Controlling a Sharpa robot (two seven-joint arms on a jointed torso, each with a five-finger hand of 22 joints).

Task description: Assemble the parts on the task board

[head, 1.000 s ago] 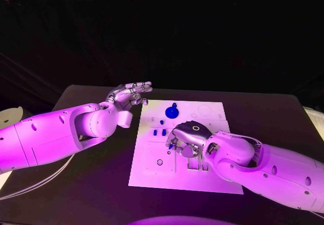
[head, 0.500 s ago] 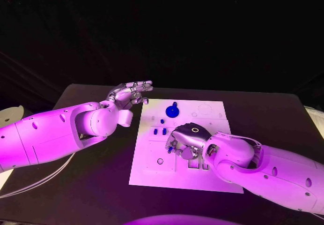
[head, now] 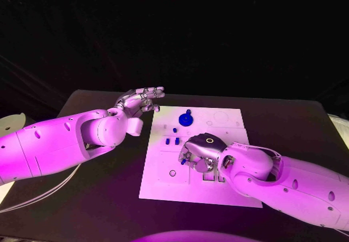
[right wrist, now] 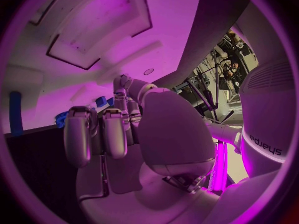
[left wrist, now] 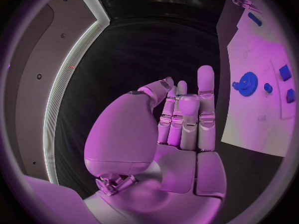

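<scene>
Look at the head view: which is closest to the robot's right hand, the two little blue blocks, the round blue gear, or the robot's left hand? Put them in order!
From the right hand:
1. Two little blue blocks, on the task board beside the hand.
2. Round blue gear, farther up the board.
3. Left hand, off the board's far left corner.

Dim room, glare on the white arms, and strong fisheye bending in both wrist views.
</scene>
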